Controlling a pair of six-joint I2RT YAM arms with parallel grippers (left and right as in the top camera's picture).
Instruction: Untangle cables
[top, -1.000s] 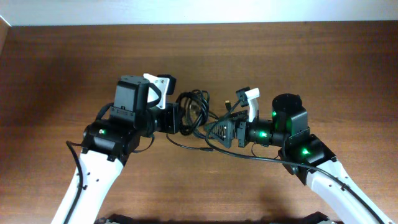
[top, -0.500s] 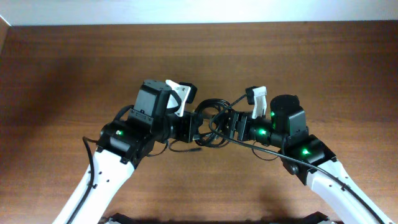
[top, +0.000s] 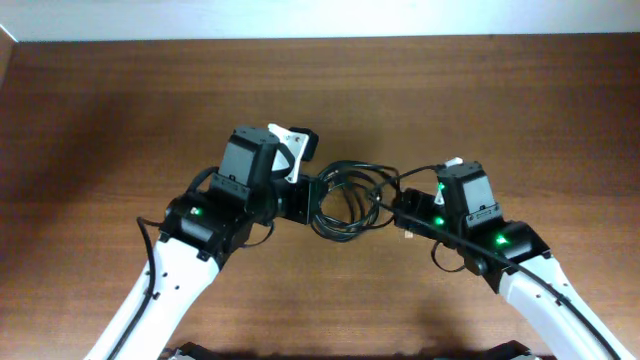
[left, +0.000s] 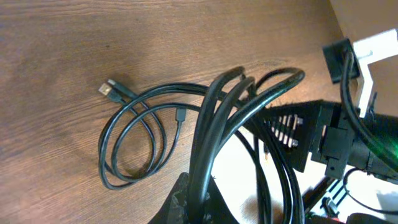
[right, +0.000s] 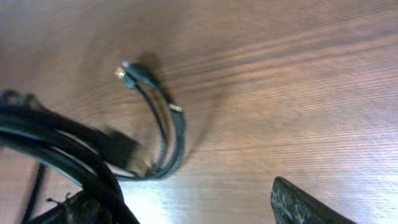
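Several thin black cables (top: 345, 203) hang looped over the wooden table between my two grippers. My left gripper (top: 307, 200) is shut on a bundle of them; in the left wrist view the strands (left: 249, 93) rise from the jaws (left: 202, 200) and arch to the right. A loose loop with a plug end (left: 112, 91) hangs over the table. My right gripper (top: 403, 212) sits at the right end of the loops. In the right wrist view its fingers (right: 186, 199) are wide apart, and blurred cables (right: 62, 140) run across the left finger. A small cable with a plug (right: 132, 74) hangs ahead.
The brown wooden table (top: 500, 100) stretches around both arms. The right arm's body (left: 329, 137) shows at the right of the left wrist view, close behind the held bundle. A white wall edge (top: 300, 18) runs along the far side.
The left gripper moved right with the bundle, then held. The right gripper turned and drew back to the right, and the cable loops now spread wider between the two.
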